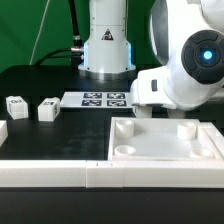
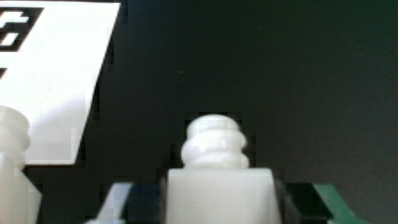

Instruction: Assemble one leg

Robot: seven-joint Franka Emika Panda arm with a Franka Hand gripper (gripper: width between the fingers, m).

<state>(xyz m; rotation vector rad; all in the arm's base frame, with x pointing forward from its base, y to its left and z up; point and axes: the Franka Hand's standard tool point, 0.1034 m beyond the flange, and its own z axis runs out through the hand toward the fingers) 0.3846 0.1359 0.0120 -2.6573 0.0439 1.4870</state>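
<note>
Closing on one leg behind the tray [image 1: 150,146]
Behind that near tray, I have the gripper [image 2: 217,205] closing on the leg [image 2: 217,165], long axis running straight out past the fingertips, threaded end leading; spare legs [image 1: 47,110] sit farther left.

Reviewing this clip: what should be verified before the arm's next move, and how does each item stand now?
1. Leg held in the hand: not yet, gripper still closing.
2. Leg's threaded tip unobstructed: ok.
3. Tray piece, near socket empty: ok.
4. Leg aligned over a socket: not yet.
5. Spare legs standing apart from the tray piece: ok.
</note>
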